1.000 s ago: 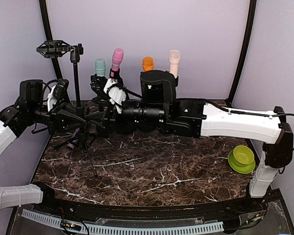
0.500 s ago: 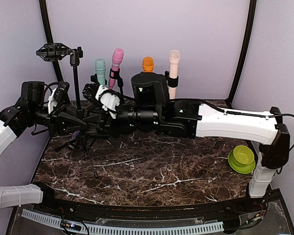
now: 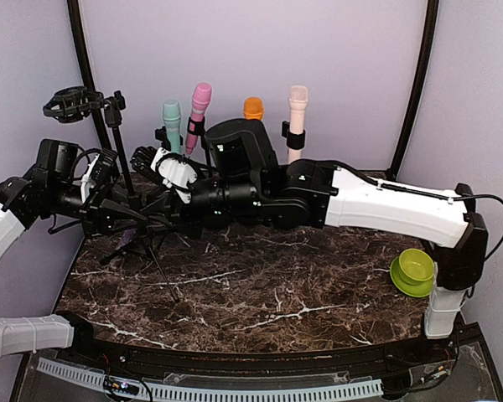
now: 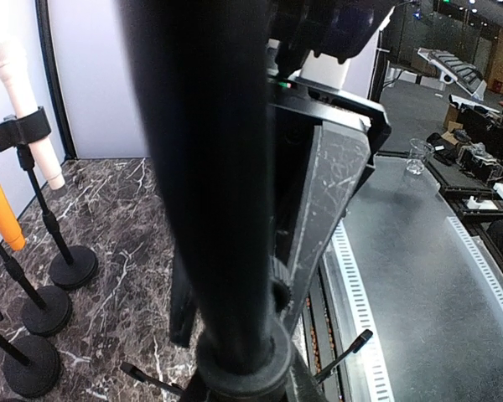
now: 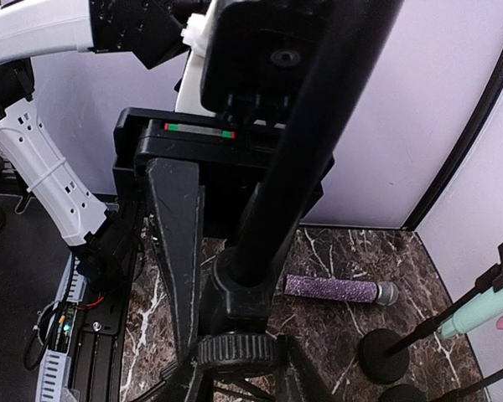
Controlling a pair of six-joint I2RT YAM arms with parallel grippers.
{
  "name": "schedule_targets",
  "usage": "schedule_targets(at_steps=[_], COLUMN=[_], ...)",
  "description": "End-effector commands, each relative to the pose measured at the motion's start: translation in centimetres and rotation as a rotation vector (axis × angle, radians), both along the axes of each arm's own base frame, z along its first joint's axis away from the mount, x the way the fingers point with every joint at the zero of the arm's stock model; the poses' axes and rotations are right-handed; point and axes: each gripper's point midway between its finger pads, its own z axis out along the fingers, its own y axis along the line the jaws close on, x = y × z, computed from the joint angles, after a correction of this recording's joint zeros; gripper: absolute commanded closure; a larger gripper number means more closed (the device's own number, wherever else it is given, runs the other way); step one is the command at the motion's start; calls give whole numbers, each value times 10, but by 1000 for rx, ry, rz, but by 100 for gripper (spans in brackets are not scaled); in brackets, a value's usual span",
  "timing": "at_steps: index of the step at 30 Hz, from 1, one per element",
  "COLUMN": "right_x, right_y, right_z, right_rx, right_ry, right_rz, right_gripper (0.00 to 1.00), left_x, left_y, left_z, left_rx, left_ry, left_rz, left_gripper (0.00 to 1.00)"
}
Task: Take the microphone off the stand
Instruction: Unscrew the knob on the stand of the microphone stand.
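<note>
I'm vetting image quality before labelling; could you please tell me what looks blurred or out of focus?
Left wrist: the black stand pole fills the frame, soft-edged; right wrist: same pole blurred, purple glittery microphone behind sharp; top external: crisp.

The stand (image 3: 117,138) was held tilted above the table's left side, the microphone (image 5: 335,290) lying on the table below, a bowl (image 3: 415,266) near right.

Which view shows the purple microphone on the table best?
The right wrist view: the purple microphone lies there almost whole, beside the stand. The top view shows only a purple sliver among the stand legs; the left wrist view, nothing.
</note>
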Motion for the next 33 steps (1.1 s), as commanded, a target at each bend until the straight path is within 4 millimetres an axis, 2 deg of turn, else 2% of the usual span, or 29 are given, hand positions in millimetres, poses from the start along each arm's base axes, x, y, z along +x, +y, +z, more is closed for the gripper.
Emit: schedule_targets(at_steps=[1, 2, 4, 9, 11, 19, 27, 33], right_x=[3, 3, 6, 4, 4, -8, -22, 12], right_y=[11, 13, 13, 9, 7, -3, -13, -40], right_z=[1, -4, -8, -14, -15, 2, 3, -4], right_rx=[0, -17, -33, -39, -33, 60, 28, 13], right_ry=[84, 99, 109, 136, 140, 166, 184, 90], right_rz=[-10, -16, -25, -16, -13, 60, 147, -81], right_gripper=[72, 66, 60, 51, 49, 40, 34, 33], left_x=[-12, -12, -12, -12, -12, -12, -12, -9], left_y=[2, 2, 2, 2, 2, 2, 2, 0], left_z=[0, 0, -1, -1, -1, 1, 2, 18], left_rx=[27, 33, 39, 39, 38, 33, 34, -16], left_ry=[-106, -113, -118, -116, -115, -98, -96, -70], left_rz=[-54, -55, -53, -53, -52, -47, -44, -22], left_gripper=[100, 100, 100, 100, 100, 100, 100, 100])
